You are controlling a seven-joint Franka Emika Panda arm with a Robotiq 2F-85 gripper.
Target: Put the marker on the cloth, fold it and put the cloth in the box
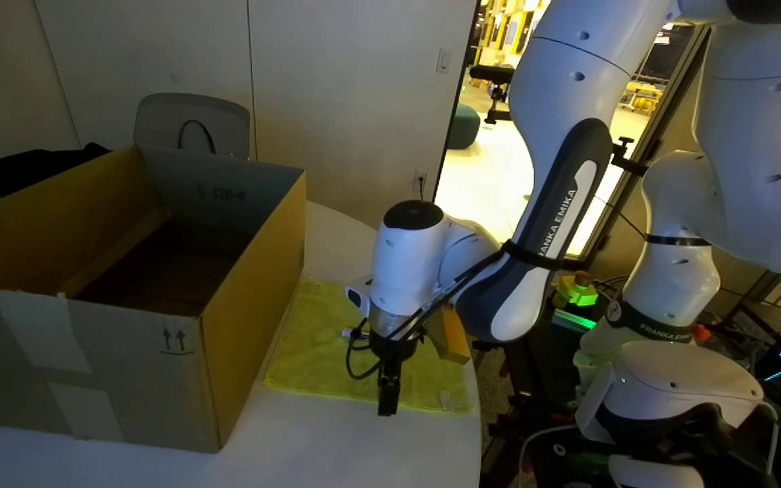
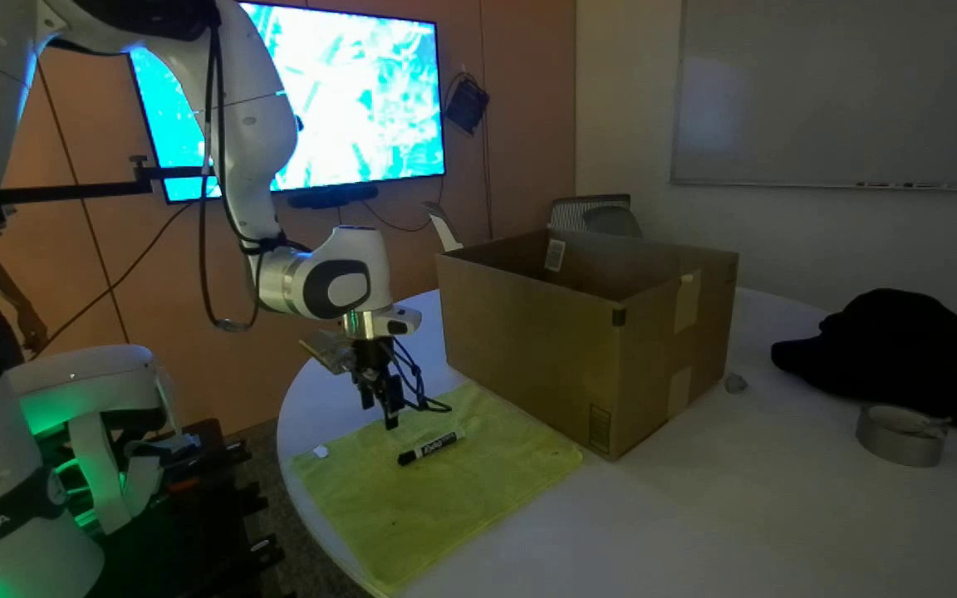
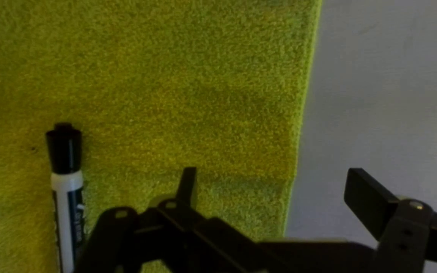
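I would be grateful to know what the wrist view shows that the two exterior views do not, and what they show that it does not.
Only the wrist view clearly shows the edge of the cloth running between the spread fingers of the gripper: one appears over the cloth, the other over the table.

Only the exterior views show the box, the robot arm and a black item.

All share the marker lying on the cloth, plus the table and gripper.
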